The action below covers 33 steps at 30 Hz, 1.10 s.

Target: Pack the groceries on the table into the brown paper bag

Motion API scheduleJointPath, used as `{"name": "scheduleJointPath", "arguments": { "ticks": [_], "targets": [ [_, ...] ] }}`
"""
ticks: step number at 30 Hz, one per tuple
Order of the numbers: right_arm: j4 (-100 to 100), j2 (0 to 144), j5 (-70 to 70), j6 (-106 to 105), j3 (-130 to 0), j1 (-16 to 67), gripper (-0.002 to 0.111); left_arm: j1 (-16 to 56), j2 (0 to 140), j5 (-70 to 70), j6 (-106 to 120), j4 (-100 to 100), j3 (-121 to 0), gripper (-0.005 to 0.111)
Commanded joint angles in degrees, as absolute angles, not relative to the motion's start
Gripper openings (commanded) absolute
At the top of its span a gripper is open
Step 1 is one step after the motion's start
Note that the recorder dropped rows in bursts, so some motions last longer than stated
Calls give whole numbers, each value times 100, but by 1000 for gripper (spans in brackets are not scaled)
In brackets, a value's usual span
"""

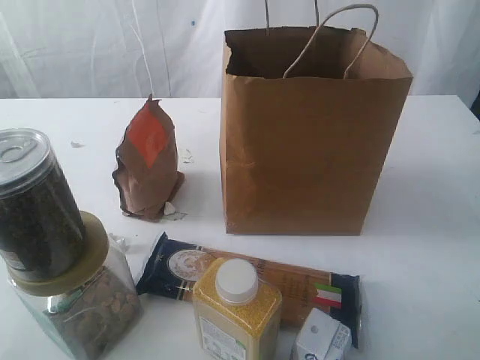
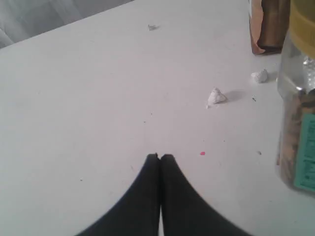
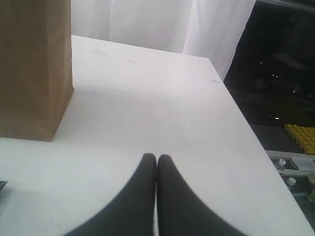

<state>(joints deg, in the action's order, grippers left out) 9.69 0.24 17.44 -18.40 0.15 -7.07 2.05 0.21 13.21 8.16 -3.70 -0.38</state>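
White worktop [image 1: 439, 195] is overhung by left tool [image 2: 160, 157] and right tool [image 3: 156, 157]; both are held well above it, jaws closed empty.

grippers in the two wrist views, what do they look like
The left gripper and right gripper look alike: two matte black fingers each, wide at the base, curving in to slim rounded tips. No cables, markings or labels show, and the arms themselves are out of view.
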Motion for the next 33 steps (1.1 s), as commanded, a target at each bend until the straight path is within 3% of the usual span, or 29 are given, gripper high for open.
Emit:
{"name": "scheduleJointPath", "arguments": {
  "ticks": [1, 7, 12, 21, 26, 33],
  "targets": [
    [959, 0, 1664, -1812, 0, -733, 0, 243, 0, 440, 505, -36, 0, 0],
    [959, 0, 1664, -1812, 0, -733, 0, 243, 0, -2555, 117, 209, 0, 0],
    [959, 0, 1664, -1812, 0, -733, 0, 243, 0, -3772, 338, 249, 0, 0],
    [959, 0, 1664, -1812, 0, -733, 0, 243, 408, -3929, 302, 178, -1448, 0],
    [959, 0, 1664, -1812, 0, -733, 0, 243, 1595, -3551, 206, -292, -2429, 0],
    [959, 0, 1664, -1812, 0, -733, 0, 243, 3516, -2983, -91, -355, -2886, 0]
  ]
}}
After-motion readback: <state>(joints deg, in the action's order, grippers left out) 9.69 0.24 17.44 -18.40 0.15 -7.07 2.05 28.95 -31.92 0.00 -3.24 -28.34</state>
